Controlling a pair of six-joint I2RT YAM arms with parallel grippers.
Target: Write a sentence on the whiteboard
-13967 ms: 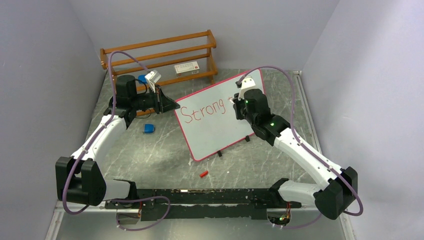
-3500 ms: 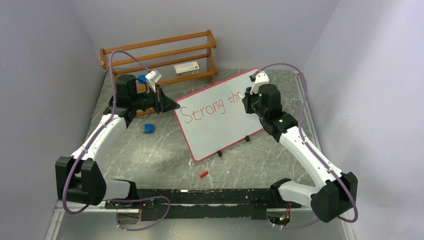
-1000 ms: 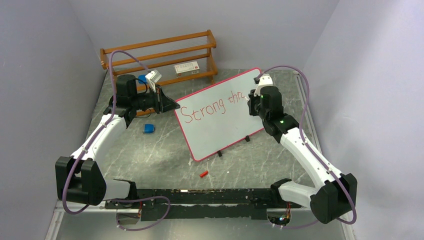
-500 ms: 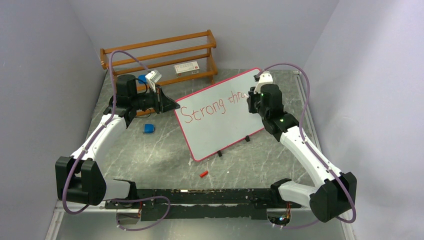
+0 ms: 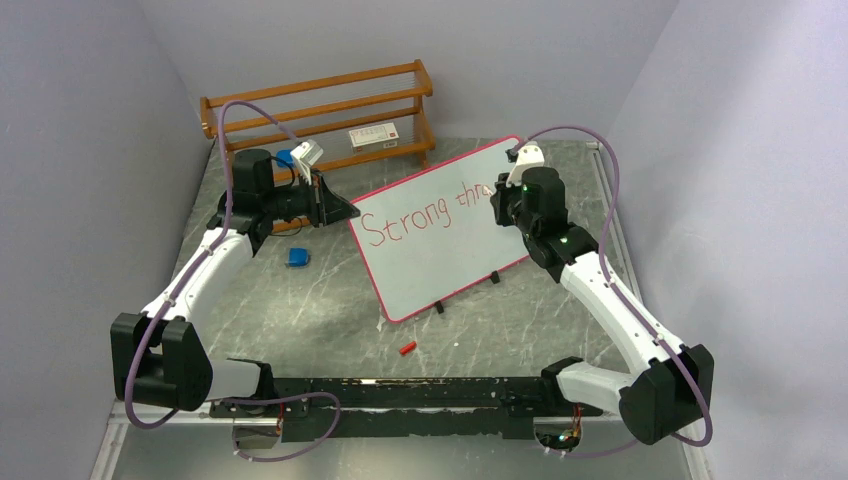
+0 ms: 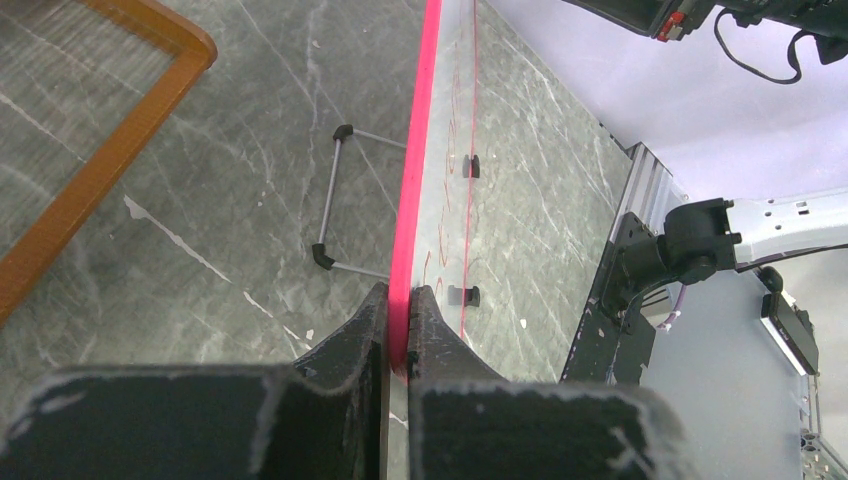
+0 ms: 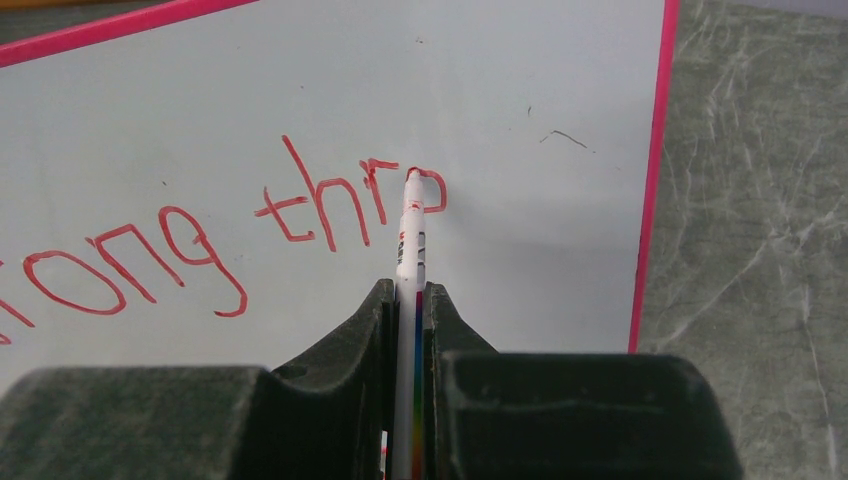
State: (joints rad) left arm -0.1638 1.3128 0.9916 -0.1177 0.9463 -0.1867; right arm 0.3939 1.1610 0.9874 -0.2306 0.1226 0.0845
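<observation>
Nearest the bases, a small red cap (image 5: pixel 406 348) lies on the marble table (image 5: pixel 300 300). Mid-table the whiteboard (image 5: pixel 430 268) stands propped on its feet. The left gripper (image 6: pixel 398 335) is clamped on its pink rim. The right gripper (image 7: pixel 407 300) pinches a marker (image 7: pixel 411 225), its tip touching the sentence (image 5: pixel 415 218), which reads "Strong thr" plus a part-formed "o". A wooden rack (image 5: pixel 300 108) stands at the back.

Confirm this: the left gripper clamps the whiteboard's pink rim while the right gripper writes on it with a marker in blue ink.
Wrong on the ink: the right wrist view shows red lettering, not blue. The left gripper does clamp the pink rim of the whiteboard while the right gripper writes with a marker.
</observation>
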